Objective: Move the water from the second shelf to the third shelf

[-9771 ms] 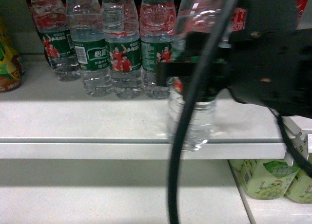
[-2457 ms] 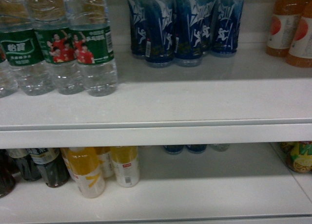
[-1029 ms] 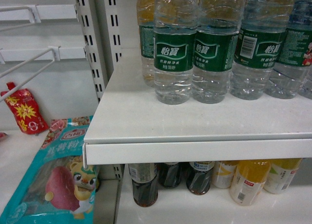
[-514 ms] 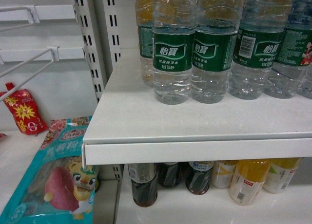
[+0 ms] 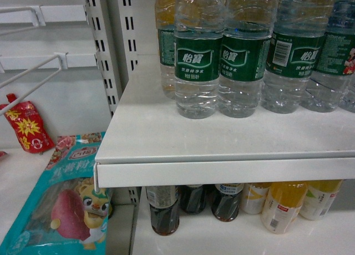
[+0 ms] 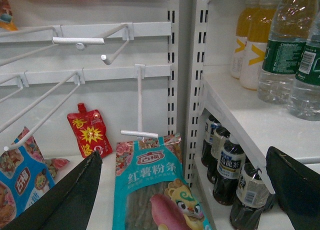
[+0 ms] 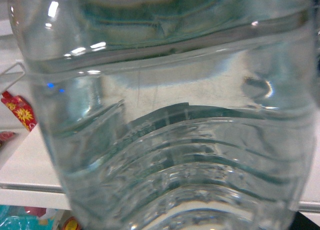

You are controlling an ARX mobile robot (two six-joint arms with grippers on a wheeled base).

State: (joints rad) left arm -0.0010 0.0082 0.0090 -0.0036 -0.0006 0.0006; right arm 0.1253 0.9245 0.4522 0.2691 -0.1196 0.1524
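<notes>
Clear plastic fills my right wrist view: the water [image 7: 170,120] sits right against that camera, so I judge it in my right grip (fingers unseen), lifted but not yet shelved. My left gripper [image 6: 185,190] hangs wide and empty by the snack bag [image 6: 150,190]. Placing remains.
</notes>
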